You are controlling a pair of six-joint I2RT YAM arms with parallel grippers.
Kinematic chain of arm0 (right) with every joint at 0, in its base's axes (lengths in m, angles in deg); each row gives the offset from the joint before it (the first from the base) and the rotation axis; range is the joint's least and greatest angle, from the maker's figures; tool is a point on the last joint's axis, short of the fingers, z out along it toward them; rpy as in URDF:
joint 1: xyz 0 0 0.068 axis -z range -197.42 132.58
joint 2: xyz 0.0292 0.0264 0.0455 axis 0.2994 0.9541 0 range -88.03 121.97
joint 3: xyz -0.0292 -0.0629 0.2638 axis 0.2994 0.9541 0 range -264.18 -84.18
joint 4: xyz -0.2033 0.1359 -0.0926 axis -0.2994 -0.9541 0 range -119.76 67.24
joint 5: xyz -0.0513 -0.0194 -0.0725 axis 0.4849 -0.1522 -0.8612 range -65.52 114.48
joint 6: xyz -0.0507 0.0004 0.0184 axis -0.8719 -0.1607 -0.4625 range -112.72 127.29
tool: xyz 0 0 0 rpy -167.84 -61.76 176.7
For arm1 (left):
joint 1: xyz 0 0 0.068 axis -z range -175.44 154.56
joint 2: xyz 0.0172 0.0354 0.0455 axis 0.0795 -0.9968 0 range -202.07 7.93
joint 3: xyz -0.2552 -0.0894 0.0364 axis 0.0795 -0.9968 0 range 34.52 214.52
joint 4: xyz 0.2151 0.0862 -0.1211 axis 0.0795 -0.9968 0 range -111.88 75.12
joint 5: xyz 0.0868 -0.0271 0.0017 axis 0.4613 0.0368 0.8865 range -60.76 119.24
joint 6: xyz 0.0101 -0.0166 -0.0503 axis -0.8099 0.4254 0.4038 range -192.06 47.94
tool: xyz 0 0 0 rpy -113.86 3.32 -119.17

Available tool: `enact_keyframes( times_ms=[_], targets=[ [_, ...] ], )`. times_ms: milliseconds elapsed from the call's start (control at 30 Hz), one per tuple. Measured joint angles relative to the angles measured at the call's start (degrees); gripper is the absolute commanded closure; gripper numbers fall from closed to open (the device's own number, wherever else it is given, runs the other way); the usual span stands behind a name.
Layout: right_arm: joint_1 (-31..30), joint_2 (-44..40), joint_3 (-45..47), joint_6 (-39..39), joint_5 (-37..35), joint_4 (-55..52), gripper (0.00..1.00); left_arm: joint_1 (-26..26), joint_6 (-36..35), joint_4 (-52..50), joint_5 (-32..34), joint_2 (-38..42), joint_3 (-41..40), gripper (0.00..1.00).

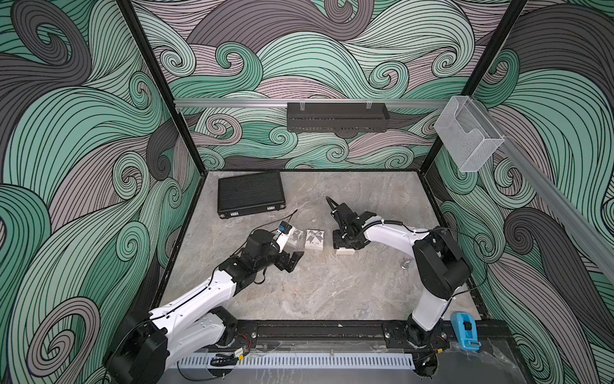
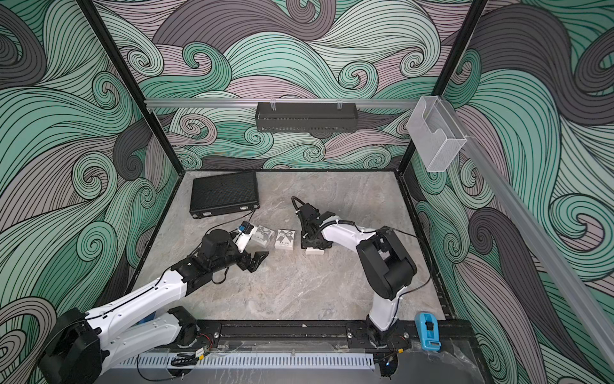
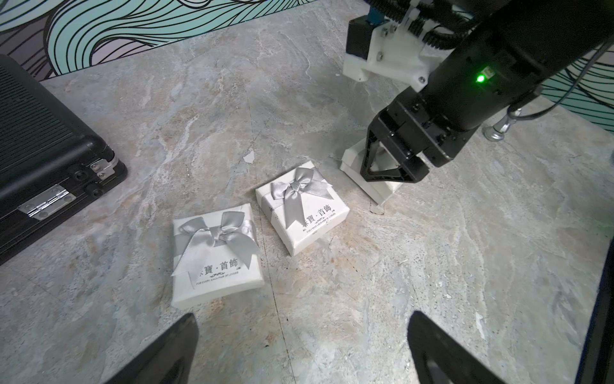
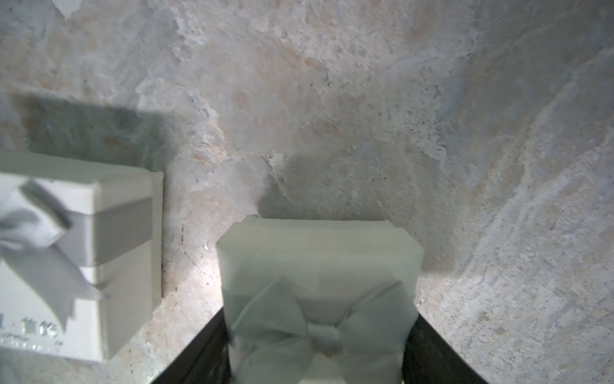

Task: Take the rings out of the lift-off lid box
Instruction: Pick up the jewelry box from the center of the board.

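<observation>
Right gripper [image 4: 319, 314] astride bow-topped box [image 4: 315, 252]

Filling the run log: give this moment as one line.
left gripper open | right gripper astride closed bowed box, grip unclear | rings unseen

Three boxes in a row mid table [image 1: 332, 289]: left box [image 3: 216, 252], middle box [image 3: 302, 207] just right of it and not touching, right box [image 4: 319, 259] near, further right. Right gripper [image 3: 390, 174] over right box, fingers [image 4: 196, 362] on either side of it. Left gripper [image 1: 295, 261] in front of left box, nothing between its fingers. Case [image 1: 251, 192] behind the row, rear left. Tape dispenser [image 1: 465, 332] on front rail, far right. Basket [image 1: 337, 116] on right wall.
</observation>
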Motion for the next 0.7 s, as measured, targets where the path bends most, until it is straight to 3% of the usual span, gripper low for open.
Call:
enact_keyframes(
  times_ms=[300,533,700],
  targets=[
    [5.0,-11.2,3.1,-2.8,10.1,0.8,0.28,0.0,-5.5,4.1,-1.8,-7.2,4.3,0.01],
    [10.8,-17.0,7.8,-2.5,27.1,4.8,0.27,0.0,-9.7,8.6,-6.4,-10.4,4.6,0.01],
    [11.7,-17.7,8.0,-1.7,37.7,8.1,0.27,0.0,-11.9,9.2,-9.5,-12.4,5.1,0.01]
  ],
)
